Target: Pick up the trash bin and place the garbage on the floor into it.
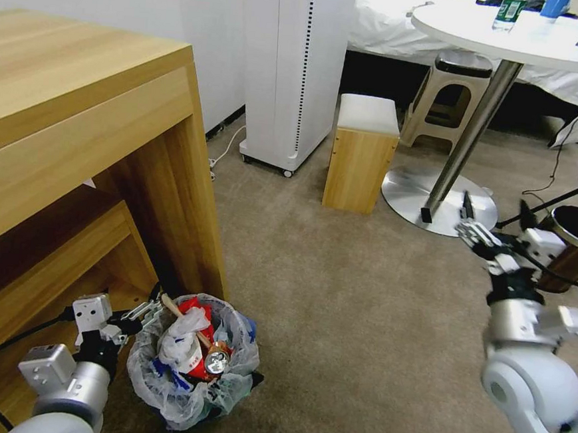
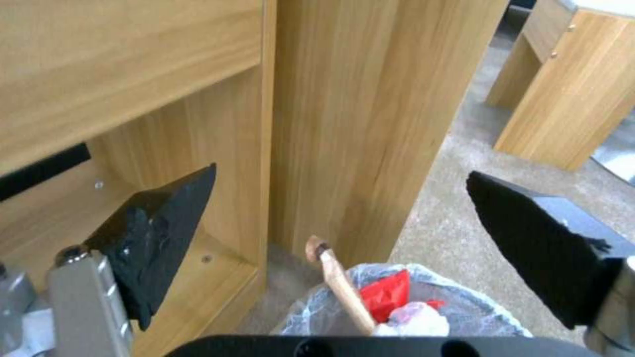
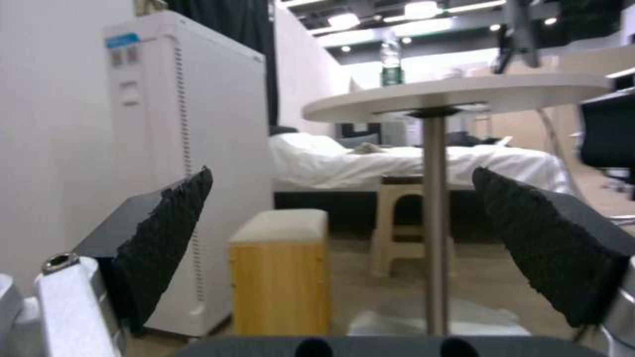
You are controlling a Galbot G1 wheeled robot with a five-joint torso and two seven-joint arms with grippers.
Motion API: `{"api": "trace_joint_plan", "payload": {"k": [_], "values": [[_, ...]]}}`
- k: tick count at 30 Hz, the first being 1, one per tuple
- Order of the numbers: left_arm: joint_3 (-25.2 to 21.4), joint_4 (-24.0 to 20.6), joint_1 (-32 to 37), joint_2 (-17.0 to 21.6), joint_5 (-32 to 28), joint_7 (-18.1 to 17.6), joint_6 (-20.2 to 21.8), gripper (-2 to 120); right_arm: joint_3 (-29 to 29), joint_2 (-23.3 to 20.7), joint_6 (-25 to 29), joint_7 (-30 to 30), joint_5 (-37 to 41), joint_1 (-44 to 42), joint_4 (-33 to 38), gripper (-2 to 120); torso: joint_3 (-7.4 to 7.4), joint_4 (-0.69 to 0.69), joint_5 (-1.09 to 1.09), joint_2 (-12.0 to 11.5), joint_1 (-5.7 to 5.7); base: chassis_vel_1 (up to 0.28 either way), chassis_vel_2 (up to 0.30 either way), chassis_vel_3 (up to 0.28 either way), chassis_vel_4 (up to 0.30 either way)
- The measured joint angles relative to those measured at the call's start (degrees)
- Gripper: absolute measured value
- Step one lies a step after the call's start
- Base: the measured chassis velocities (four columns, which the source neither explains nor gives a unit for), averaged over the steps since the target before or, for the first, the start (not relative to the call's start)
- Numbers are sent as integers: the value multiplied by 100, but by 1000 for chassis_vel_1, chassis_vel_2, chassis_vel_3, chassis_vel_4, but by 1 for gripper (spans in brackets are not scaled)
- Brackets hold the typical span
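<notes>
All the garbage (image 1: 192,349) I can see sits in the trash bin (image 1: 185,395) on the floor (image 1: 360,329) by my desk, both claws spread wide and holding nothing

Both arms have glossy white rounded shells that give way to brushed silver cylindrical wrist sections with small white boxy modules bolted on and black cables looping off them. The left gripper (image 2: 337,198) and right gripper (image 3: 341,198) carry matte black, rough-textured wedge-shaped fingers (image 2: 158,223) on silver metal mounts with visible screws.
</notes>
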Motion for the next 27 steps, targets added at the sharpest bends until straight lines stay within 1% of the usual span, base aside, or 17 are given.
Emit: {"api": "trace_joint_plan", "payload": {"k": [1,4,5,8,13,16,19,20,21,23,24,25,27], "values": [[0,0,0,0,0,0,0,100,0,0,0,0,0,0,0,100,0,0,0,0,0,0,0,0,0],[37,-50,105,-2,102,65,-49,100,-4,280,104,14,-248,-275,-155,100,0,0,1,0,0,0,0,0,0],[37,-50,105,-2,102,65,-49,100,-4,280,104,14,-248,-275,-155,100,0,0,1,0,0,0,0,0,0],[32,-59,203,72,150,96,-91,100,-145,567,75,101,-435,-427,-213,100,1,0,0,0,0,0,0,0,0],[-5,-61,283,179,162,97,-144,100,-266,765,-26,184,-600,-464,-216,100,1,1,0,0,0,0,0,0,0],[-33,43,239,246,147,95,-222,100,-365,881,-79,264,-774,-404,-302,100,1,1,-1,0,0,0,0,0,0],[-78,347,78,307,66,95,-350,100,-476,1085,-80,335,-938,-358,-468,100,1,1,0,0,0,0,0,0,0],[-78,347,78,307,66,95,-350,100,-476,1085,-80,335,-938,-358,-468,100,1,1,0,0,0,0,0,0,0],[-85,459,22,325,42,101,-418,100,-497,1131,-78,338,-938,-369,-475,100,1,1,0,0,0,0,0,0,0],[-93,867,-192,377,72,257,-698,100,-547,1263,-32,338,-958,-372,-549,100,1,1,0,0,0,0,0,0,0],[-98,965,-246,385,81,304,-754,100,-560,1289,-26,338,-965,-369,-563,100,1,0,-1,0,1,0,0,0,0],[-98,965,-246,385,81,304,-754,100,-560,1289,-26,338,-965,-369,-563,100,1,0,-1,0,1,0,0,0,0],[-93,1231,-374,462,28,480,-880,100,-602,1338,-25,337,-957,-373,-561,100,1,1,-2,0,1,0,0,0,0]]}}
